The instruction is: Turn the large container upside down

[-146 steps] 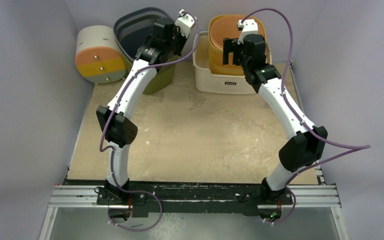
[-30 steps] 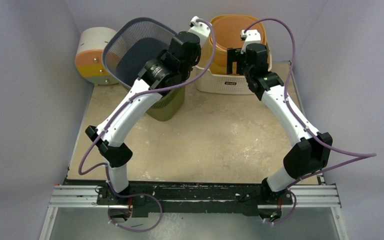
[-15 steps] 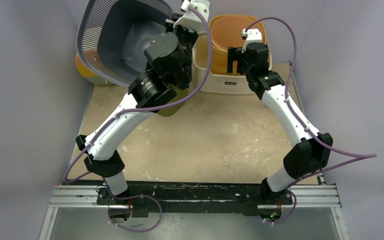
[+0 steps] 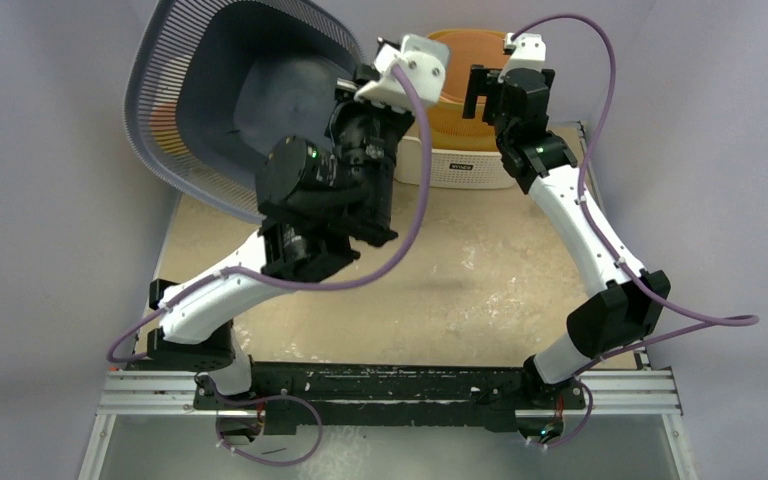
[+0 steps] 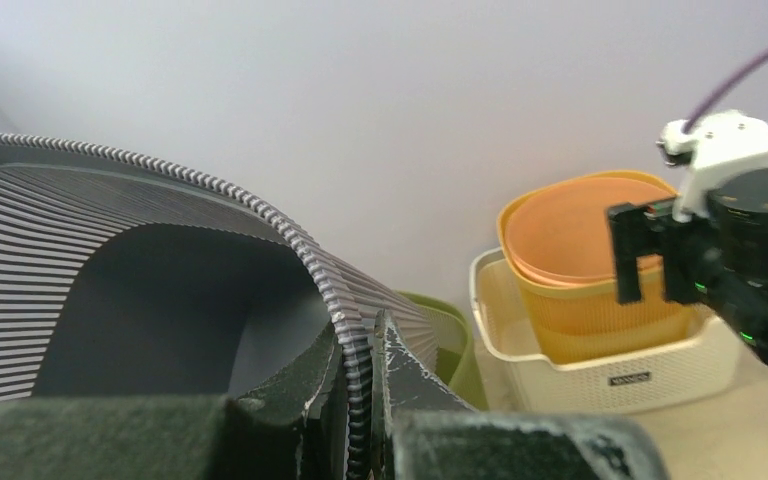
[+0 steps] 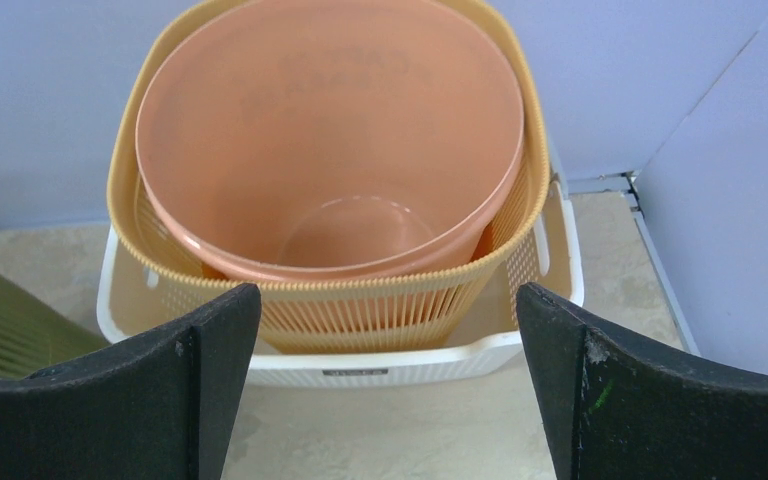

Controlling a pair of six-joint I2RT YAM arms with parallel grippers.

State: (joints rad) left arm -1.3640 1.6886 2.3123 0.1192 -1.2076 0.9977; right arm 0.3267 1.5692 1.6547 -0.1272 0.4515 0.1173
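Note:
The large container is a dark grey-blue slatted basket. It hangs in the air above the table's back left, tilted with its opening toward the camera. My left gripper is shut on its right rim. In the left wrist view the ribbed rim is pinched between the two fingers of the left gripper, and the basket fills the left. My right gripper is open and empty, hovering in front of the nested baskets at the back; the right wrist view shows its wide gap.
An orange bucket sits in a yellow slatted basket, inside a white tray at the back right. A green container stands left of the tray. A striped drum shows through the basket's slats. Walls close three sides.
My left arm has lifted the grey-blue basket from the back left, raising it toward the camera and tilting it more open-side up. My right gripper has risen slightly and stays open.

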